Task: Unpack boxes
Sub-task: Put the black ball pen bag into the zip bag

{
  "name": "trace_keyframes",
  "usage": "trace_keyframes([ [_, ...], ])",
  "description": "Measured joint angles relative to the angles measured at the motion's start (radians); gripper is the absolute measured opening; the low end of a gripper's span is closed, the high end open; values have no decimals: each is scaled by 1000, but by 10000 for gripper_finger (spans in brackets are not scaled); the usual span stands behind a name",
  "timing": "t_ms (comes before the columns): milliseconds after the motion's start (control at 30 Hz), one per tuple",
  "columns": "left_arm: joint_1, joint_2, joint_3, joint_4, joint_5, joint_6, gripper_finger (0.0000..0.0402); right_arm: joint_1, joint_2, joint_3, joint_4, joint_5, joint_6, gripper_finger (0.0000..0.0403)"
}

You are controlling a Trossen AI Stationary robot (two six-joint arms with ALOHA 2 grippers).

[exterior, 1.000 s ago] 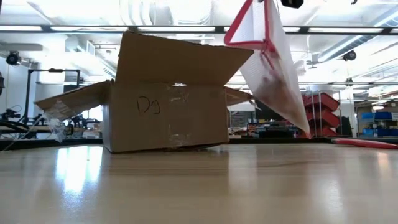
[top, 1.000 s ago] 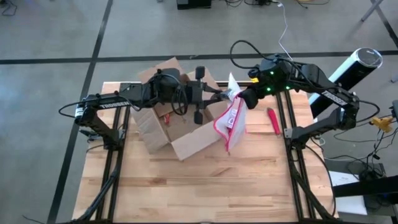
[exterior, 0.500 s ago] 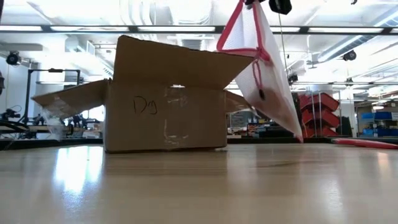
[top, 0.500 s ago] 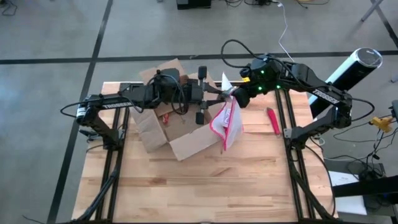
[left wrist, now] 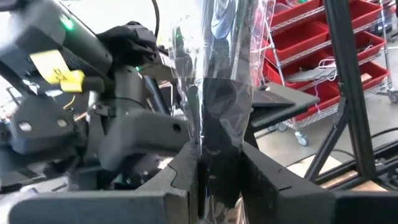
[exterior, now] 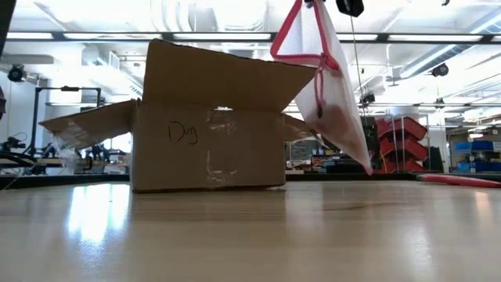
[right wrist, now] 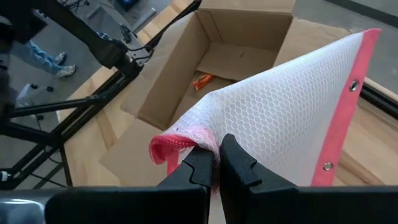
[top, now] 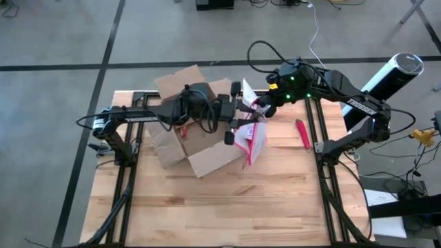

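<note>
The brown cardboard box (top: 180, 141) stands open on the table's far left half, flaps spread; it also shows in the low view (exterior: 207, 145) and the right wrist view (right wrist: 239, 34). A small orange thing (right wrist: 202, 81) lies inside it. Just right of the box hangs a translucent pink-edged pouch (top: 252, 140) (exterior: 335, 102). My right gripper (top: 260, 107) (right wrist: 216, 158) is shut on its top. My left gripper (top: 242, 114) (left wrist: 219, 171) reaches over the box from the left and is shut on the pouch (left wrist: 217, 74) close to the right gripper. My left gripper has a crinkled clear strip of the pouch (left wrist: 219, 140) between its two fingers (left wrist: 186, 177), high on the pouch. The fingers come level from the table's left. The plastic narrows where it passes between them. My right gripper pinches the bunched pink-edged top of the pouch (right wrist: 177, 144) between its two fingers, coming from the table's right and slanting down. The pouch hangs below the fingers, tilted, its lower corner (exterior: 366, 168) clear of the table.
A pink pen-like thing (top: 302, 134) lies on the table to the right of the pouch. The near half of the wooden table (top: 227, 207) is bare. The box's right flap (top: 219, 157) sticks out, sloping, above the table.
My left gripper has moved toward the table's right edge, across the box, up to the pouch. My right gripper has drawn the hanging pouch a little toward the box; the pouch stays lifted clear.
</note>
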Motion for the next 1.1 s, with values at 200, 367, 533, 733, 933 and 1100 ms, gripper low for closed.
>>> trace_keyframes([
  [200, 0, 8, -45, -3, -8, -3, 68, 0, -12, 0, 1, 0, 10, 0],
  [367, 0, 8, -108, 50, -32, -4, 68, 0, -37, 0, 29, 0, 28, 0],
  [533, 0, 8, -171, 169, -93, -30, 68, 0, -64, 0, 37, 1, 34, 0],
  [733, 6, 8, -222, 228, -167, -33, 68, 0, -85, 0, 42, 0, 47, 0],
  [933, 12, 6, -263, 259, -208, -32, 68, 0, -91, 0, 41, 0, 50, 0],
  [1100, 13, 4, -299, 267, -219, -55, 68, 0, -91, 20, 43, -1, 49, 0],
])
